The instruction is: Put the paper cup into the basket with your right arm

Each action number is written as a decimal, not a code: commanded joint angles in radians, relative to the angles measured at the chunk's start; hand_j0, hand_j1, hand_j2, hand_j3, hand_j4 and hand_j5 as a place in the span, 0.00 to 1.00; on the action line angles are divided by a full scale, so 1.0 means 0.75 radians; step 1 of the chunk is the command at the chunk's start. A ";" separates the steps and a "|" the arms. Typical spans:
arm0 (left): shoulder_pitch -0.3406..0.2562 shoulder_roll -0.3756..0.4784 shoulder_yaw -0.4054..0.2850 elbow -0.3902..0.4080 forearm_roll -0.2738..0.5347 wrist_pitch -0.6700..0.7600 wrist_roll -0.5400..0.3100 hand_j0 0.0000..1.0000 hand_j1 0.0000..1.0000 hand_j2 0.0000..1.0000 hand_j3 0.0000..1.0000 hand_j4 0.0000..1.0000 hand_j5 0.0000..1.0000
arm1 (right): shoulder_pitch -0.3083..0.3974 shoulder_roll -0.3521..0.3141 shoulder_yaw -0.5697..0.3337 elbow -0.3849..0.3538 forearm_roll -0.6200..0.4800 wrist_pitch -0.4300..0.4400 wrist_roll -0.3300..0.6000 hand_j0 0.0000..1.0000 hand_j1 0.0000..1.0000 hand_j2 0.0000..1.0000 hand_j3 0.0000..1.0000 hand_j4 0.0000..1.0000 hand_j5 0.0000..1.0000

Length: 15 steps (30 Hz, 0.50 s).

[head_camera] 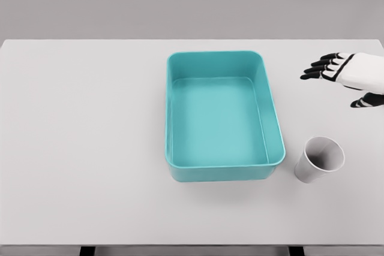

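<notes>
One paper cup (pixel 318 159) stands upright on the white tabletop (pixel 84 142), its open mouth up, just beside the near right corner of the teal basket (pixel 171 112) and apart from it. Nothing lies in the basket. Farther back, near the right edge, the right hand (pixel 345 76) hovers with fingers spread, holding nothing, well apart from the cup.

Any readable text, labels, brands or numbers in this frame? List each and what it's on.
None. The paper cup, teal basket, white table and right hand all show plain surfaces with no print, labels or numbers.
</notes>
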<state>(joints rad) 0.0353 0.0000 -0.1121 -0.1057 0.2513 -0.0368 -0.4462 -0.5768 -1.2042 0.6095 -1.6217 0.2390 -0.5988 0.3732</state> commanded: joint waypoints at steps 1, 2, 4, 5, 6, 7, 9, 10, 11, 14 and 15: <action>0.000 0.000 0.000 0.000 0.000 0.000 0.000 1.00 1.00 1.00 1.00 1.00 1.00 | 0.000 -0.004 0.001 -0.012 -0.006 0.013 0.001 1.00 1.00 1.00 1.00 1.00 1.00; 0.000 0.000 0.000 0.000 0.000 0.000 0.000 1.00 1.00 1.00 1.00 1.00 1.00 | 0.000 -0.004 -0.005 -0.014 -0.012 0.015 0.003 1.00 1.00 1.00 1.00 1.00 1.00; 0.000 0.000 0.000 0.000 0.000 0.000 0.000 1.00 1.00 1.00 1.00 1.00 1.00 | 0.002 -0.006 -0.009 -0.038 -0.016 0.019 -0.005 1.00 1.00 1.00 1.00 1.00 1.00; 0.000 0.000 0.000 0.000 0.002 0.000 0.000 1.00 1.00 1.00 1.00 1.00 1.00 | 0.002 -0.008 -0.005 -0.065 -0.016 0.021 -0.003 1.00 1.00 1.00 1.00 1.00 1.00; 0.000 0.000 0.000 0.000 0.000 0.000 0.000 1.00 1.00 1.00 1.00 1.00 1.00 | 0.004 -0.010 -0.007 -0.069 -0.040 0.023 0.003 1.00 1.00 1.00 1.00 1.00 1.00; 0.000 0.000 0.000 0.000 0.000 0.000 0.000 1.00 1.00 1.00 1.00 1.00 1.00 | 0.006 -0.022 0.001 -0.057 -0.142 0.019 0.026 1.00 1.00 1.00 1.00 1.00 1.00; 0.000 0.000 0.000 0.000 0.000 0.000 0.000 1.00 1.00 1.00 1.00 1.00 1.00 | 0.016 -0.065 0.001 0.070 -0.523 0.009 0.317 1.00 1.00 1.00 1.00 1.00 1.00; 0.000 0.000 0.000 0.000 0.000 0.000 0.000 1.00 1.00 1.00 1.00 1.00 1.00 | 0.016 -0.055 0.001 0.164 -0.715 0.005 0.317 1.00 1.00 1.00 1.00 1.00 1.00; 0.000 0.000 0.000 0.000 0.000 0.000 0.000 1.00 1.00 1.00 1.00 1.00 1.00 | 0.018 -0.047 0.001 0.211 -0.846 0.003 0.317 1.00 1.00 1.00 1.00 1.00 1.00; 0.000 0.000 0.000 0.000 0.000 0.000 0.000 1.00 1.00 1.00 1.00 1.00 1.00 | 0.037 0.039 0.028 0.270 -1.145 0.005 0.317 1.00 1.00 1.00 1.00 1.00 1.00; 0.000 0.000 0.000 0.000 0.000 0.000 0.000 1.00 1.00 1.00 1.00 1.00 1.00 | 0.037 0.072 0.036 0.297 -1.165 0.005 0.317 1.00 1.00 1.00 1.00 1.00 1.00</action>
<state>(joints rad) 0.0353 0.0000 -0.1121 -0.1057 0.2511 -0.0368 -0.4461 -0.5492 -1.1839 0.6261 -1.4439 -0.4917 -0.5970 0.5951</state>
